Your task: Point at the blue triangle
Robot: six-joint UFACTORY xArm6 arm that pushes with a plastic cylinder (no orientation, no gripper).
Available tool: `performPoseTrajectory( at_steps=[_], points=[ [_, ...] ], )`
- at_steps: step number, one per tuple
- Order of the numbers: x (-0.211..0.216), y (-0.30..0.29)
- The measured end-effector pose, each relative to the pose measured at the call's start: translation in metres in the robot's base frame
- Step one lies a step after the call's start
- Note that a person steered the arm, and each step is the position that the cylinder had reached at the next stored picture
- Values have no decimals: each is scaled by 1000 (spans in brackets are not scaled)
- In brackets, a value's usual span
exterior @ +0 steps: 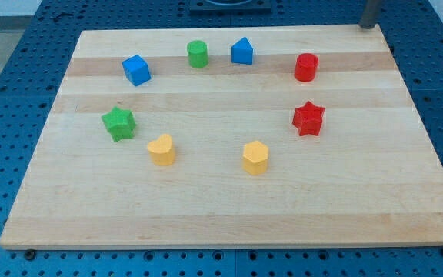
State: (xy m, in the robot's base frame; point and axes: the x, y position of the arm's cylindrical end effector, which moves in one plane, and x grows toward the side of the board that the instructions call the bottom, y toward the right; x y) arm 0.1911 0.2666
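Observation:
The blue triangle stands near the top middle of the wooden board. My tip is at the board's top right corner, far to the right of the blue triangle and touching no block. The nearest block to the tip is the red cylinder, below and to its left.
A green cylinder stands just left of the blue triangle, and a blue cube further left. A green star, a yellow heart, a yellow hexagon and a red star lie lower down.

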Motion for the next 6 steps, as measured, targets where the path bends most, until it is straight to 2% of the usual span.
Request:
performPoseTrajectory(
  at_steps=[2, 4, 5, 6],
  points=[
    [0, -23],
    [25, -111],
    [4, -138],
    [1, -176]
  ],
)
